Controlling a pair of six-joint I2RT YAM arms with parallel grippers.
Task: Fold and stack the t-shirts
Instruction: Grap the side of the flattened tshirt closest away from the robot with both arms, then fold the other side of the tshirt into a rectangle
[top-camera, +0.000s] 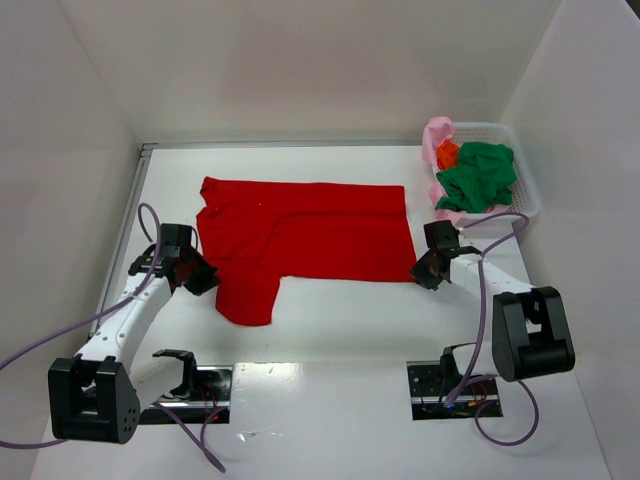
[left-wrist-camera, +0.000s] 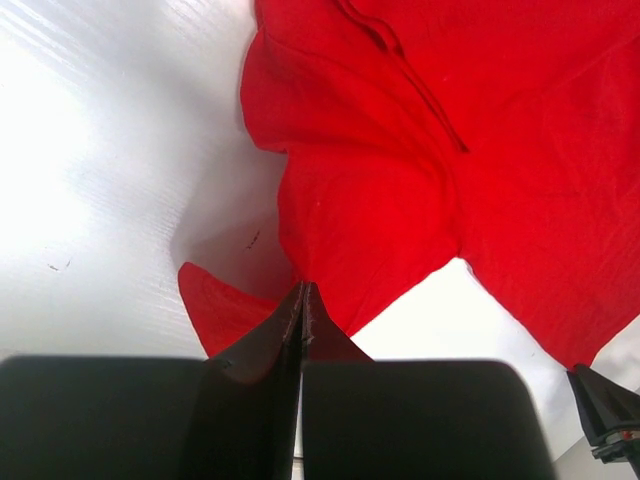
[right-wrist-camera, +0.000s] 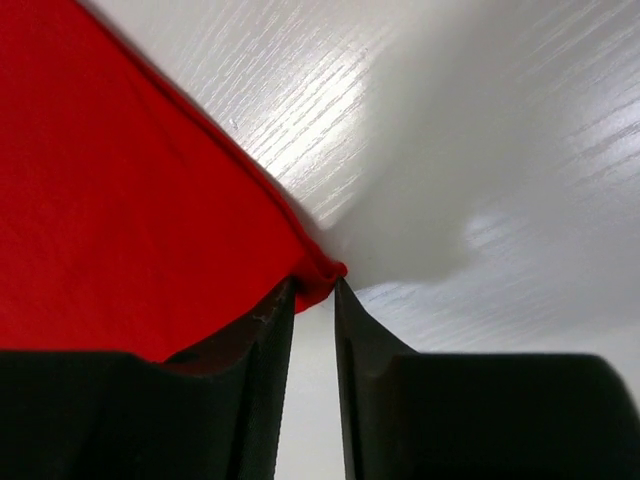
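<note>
At the left gripper (left-wrist-camera: 303, 290): jaws pressed fully together, no gap visible, pinching a fold of the red t-shirt (top-camera: 320, 240) at the very tips. Around that pinch, cloth raised off the white table (top-camera: 330, 340), with a shadow beneath it and a small loose flap hanging just to the left of the fingers (left-wrist-camera: 250, 350).

At the right gripper (right-wrist-camera: 312, 285): jaws narrow, a slim gap between the tips, with the bunched corner of the red cloth sitting in that gap. Left pad touching the cloth; contact at the right pad not clear, so cannot tell whether clamped or only closing around it. Bare table visible through the gap below the corner.

Seen from above: red garment spread flat across the middle of the table, collar end to the left, hem to the right, one sleeve pointing toward the near edge. Left gripper at the sleeve's left side, right gripper at the near right hem corner.

In the far right corner: white lattice basket (top-camera: 527, 190) holding the dark green t-shirt (top-camera: 480, 175) on top, crumpled, with the orange t-shirt (top-camera: 447, 152) partly showing beside it and the pale pink t-shirt (top-camera: 437, 135) draped over the basket's left rim. Well apart from the left gripper, but close to the right one.
</note>
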